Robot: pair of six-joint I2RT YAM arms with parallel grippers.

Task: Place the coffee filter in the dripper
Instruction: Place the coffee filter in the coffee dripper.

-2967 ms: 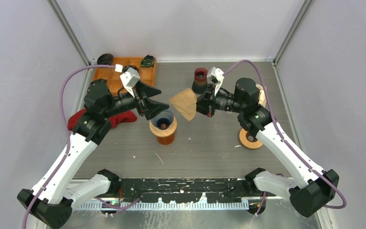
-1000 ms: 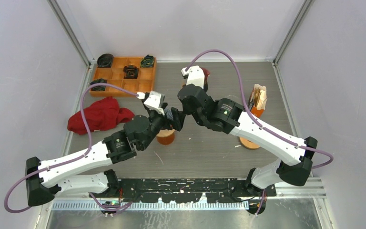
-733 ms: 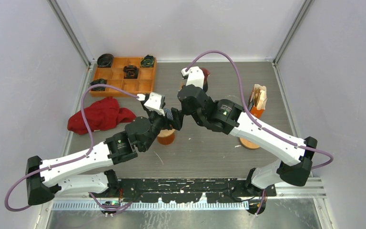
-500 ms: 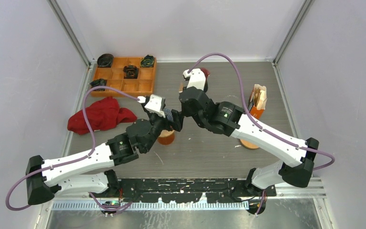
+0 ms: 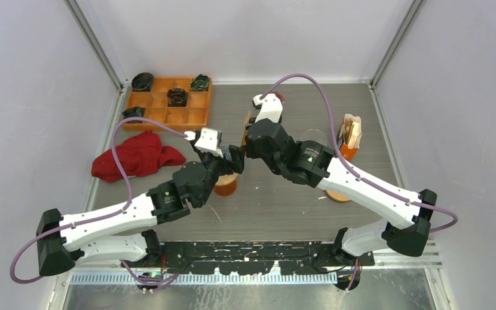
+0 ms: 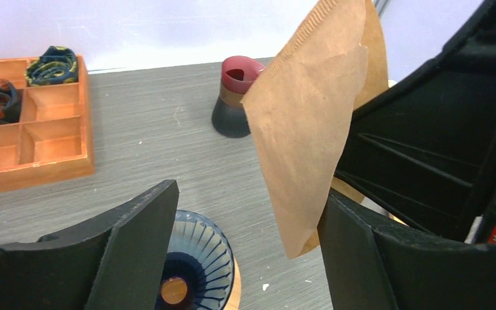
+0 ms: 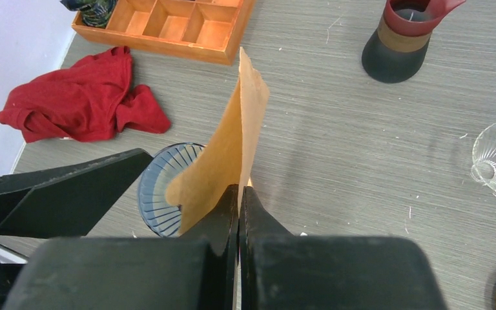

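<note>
Brown paper coffee filter point(image 6: 310, 123) upright in the air, point down, clamped by one edge between the right jaws. Just below and beside it, blue ribbed dripper point(image 6: 197, 258) on a wooden stand point(image 5: 225, 188), filter not yet inside. Left jaws spread wide, flanking filter and dripper, gripping nothing. Farther back on the tabletop point(image 7: 336, 129): red-rimmed dark cup point(image 7: 407, 39), orange tray point(image 7: 168, 26), red cloth point(image 7: 84, 97).

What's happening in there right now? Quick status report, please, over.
Right claw shut on the coffee filter. Left claw open, flanking the filter, no grip. Filter beside the dripper, not yet in. Nothing inside the dripper.
</note>
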